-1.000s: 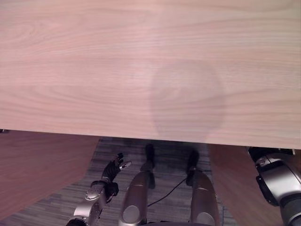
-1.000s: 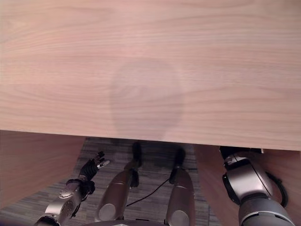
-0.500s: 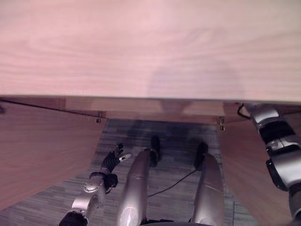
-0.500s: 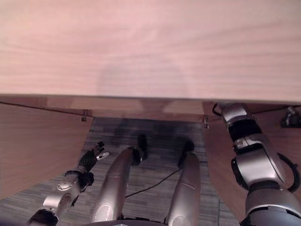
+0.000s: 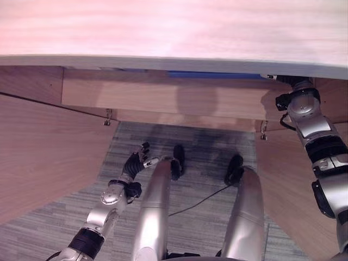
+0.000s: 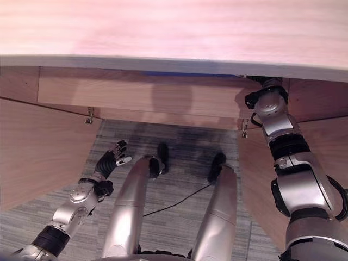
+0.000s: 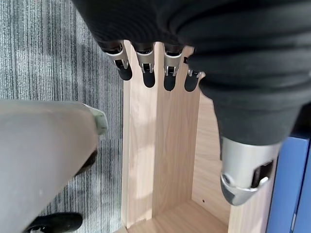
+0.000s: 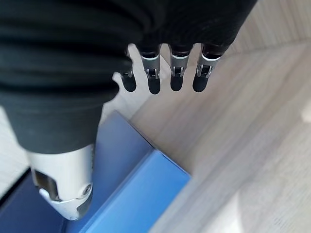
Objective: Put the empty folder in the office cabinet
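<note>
A blue folder point(image 8: 138, 196) lies flat on the pale wooden shelf point(image 8: 243, 145) inside the cabinet. Under the cabinet top it shows as a thin blue strip point(image 5: 213, 74). My right arm reaches in beneath the top at the right. In the right wrist view my right hand point(image 8: 154, 80) hovers just above the folder with straight fingers and holds nothing. My left hand point(image 5: 134, 165) hangs low beside the left leg, fingers relaxed and empty, well clear of the cabinet.
The cabinet's wide wooden top point(image 5: 174, 27) spans the upper view. Its two doors stand open, the left door point(image 5: 43, 147) and the right door point(image 5: 288, 190). Grey carpet point(image 5: 206, 157) lies between them.
The whole picture has shifted, so the cabinet top sits higher and the inside shows. My right arm has stretched forward under the top. The left hand has stayed low.
</note>
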`<state>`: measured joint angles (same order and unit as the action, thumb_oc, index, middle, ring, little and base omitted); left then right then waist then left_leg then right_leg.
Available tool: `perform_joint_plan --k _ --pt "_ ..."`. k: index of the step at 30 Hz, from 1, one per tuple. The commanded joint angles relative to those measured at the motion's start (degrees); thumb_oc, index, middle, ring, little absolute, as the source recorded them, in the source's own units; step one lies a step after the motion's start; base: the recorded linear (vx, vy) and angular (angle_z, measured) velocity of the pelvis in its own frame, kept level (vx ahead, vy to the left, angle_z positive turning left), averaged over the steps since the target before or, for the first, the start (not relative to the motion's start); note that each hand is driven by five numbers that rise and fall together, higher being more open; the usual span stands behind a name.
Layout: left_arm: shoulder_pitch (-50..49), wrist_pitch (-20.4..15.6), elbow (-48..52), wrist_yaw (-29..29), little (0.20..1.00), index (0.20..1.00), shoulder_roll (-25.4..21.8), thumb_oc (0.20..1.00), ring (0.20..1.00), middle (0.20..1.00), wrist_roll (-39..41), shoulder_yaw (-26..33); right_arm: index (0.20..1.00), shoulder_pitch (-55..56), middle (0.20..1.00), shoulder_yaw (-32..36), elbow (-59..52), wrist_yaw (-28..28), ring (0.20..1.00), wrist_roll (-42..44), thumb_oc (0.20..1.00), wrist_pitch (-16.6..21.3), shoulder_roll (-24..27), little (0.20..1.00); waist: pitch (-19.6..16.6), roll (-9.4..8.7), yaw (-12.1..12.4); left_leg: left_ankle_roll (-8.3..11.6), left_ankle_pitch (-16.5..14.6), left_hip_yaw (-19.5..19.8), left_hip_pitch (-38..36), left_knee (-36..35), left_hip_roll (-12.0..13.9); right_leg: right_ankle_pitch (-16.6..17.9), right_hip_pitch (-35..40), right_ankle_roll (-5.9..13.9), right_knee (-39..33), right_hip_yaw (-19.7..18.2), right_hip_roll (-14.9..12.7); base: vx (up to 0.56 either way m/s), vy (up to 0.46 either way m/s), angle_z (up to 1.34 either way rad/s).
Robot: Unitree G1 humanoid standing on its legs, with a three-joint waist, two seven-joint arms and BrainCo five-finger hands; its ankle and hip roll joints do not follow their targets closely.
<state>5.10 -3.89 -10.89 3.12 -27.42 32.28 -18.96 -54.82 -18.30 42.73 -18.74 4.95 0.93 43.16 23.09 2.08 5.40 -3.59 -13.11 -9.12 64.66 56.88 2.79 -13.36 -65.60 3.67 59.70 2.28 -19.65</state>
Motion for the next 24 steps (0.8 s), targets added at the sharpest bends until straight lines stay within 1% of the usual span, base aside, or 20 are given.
perform_joint_plan --k 1,5,7,16,22,24 --pt "-1.20 -3.02 3.64 0.92 1.000 1.000 -0.04 1.000 1.000 1.000 0.48 0.12 1.000 -0.67 1.000 0.60 -2.84 -2.77 1.000 -1.36 1.000 2.97 4.71 1.000 -3.83 -0.48 1.12 -0.27 -4.42 3.49 2.08 0.21 1.27 -2.37 -1.22 -4.38 -3.26 2.70 0.43 -0.01 -0.035 0.04" --pt "-0.56 -3.33 6.03 2.07 1.000 1.000 0.21 1.000 1.000 1.000 1.16 0.65 1.000 -1.99 1.000 0.40 -3.46 -3.72 1.000 -0.70 1.000 3.21 6.37 1.000 -3.36 -1.25 1.39 -0.42 -4.71 4.12 5.47 2.32 1.12 -3.38 -4.62 -5.27 -0.46 2.36 0.56 -0.02 -0.045 0.02" --pt "-0.57 -3.38 7.07 2.23 1.000 1.000 0.41 1.000 1.000 1.000 1.54 0.64 1.000 -2.31 1.000 0.54 -3.26 -4.13 1.000 -0.48 1.000 3.26 6.62 1.000 -3.14 -1.36 1.48 -0.49 -4.84 4.31 6.82 3.41 1.01 -3.71 -5.87 -5.53 0.65 2.16 0.49 -0.01 -0.034 0.04" --pt "-0.96 -3.36 8.39 2.80 1.000 1.000 0.64 1.000 1.000 1.000 2.55 1.09 1.000 -1.96 1.000 0.86 -2.34 -4.79 1.000 -0.83 1.000 2.51 6.63 1.000 -2.52 -1.81 1.21 -0.84 -5.33 4.64 10.80 6.52 0.62 -4.54 -10.07 -6.09 4.64 1.54 0.46 0.00 -0.011 0.02" --pt "-1.42 -3.56 8.59 3.26 1.000 1.000 0.10 1.000 1.000 1.000 2.47 1.66 1.000 -1.51 1.000 1.09 1.98 -4.93 1.000 -0.67 1.000 1.27 6.78 1.000 -2.55 -1.75 1.23 -1.13 -5.81 4.57 12.20 8.08 0.51 -4.73 -11.85 -6.17 6.79 0.97 0.37 0.00 0.000 0.00" --pt "-2.04 -3.60 9.16 3.21 1.000 1.000 -0.53 1.000 1.000 1.000 3.14 1.96 1.000 -2.72 1.000 0.01 7.21 -3.52 1.000 0.24 1.000 0.51 7.66 1.000 -2.61 -1.84 1.52 -1.17 -5.83 4.54 12.78 8.38 0.53 -4.95 -12.45 -6.33 7.17 0.79 0.37 0.00 0.000 0.00"
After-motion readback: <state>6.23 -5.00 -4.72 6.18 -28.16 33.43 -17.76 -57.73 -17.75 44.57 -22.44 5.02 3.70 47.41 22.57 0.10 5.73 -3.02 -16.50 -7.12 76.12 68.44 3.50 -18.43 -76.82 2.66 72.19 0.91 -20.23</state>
